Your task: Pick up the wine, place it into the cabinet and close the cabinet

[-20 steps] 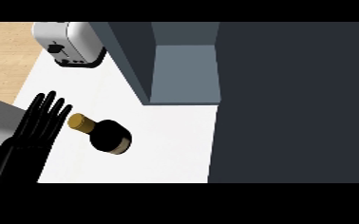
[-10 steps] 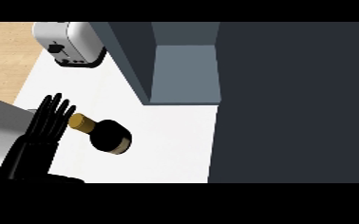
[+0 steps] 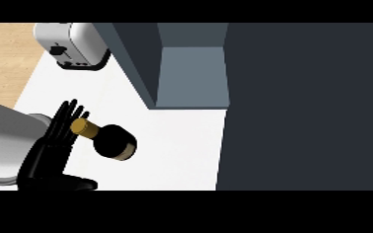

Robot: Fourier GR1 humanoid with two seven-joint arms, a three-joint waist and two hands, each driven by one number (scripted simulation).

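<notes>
The dark glass wine bottle (image 3: 114, 144) with a gold-capped neck is sitting on the white desk (image 3: 178, 148), with open room between it and the grey open cabinet (image 3: 191, 76). The black left robot hand (image 3: 53, 145) is lying released, fingers straight, at the neck's left side; contact is hard to make out. A broad dark grey panel (image 3: 299, 103) is hiding the desk's right part. A silver toaster (image 3: 73, 47) is sitting at the far left edge.

The wine bottle (image 3: 114, 142) sits toward the counter's (image 3: 178, 145) left edge, its gold top at the straight fingers of the left hand (image 3: 51, 150). A toaster (image 3: 73, 47) occupies the far left corner. The open cabinet (image 3: 191, 76) is just to its right.
</notes>
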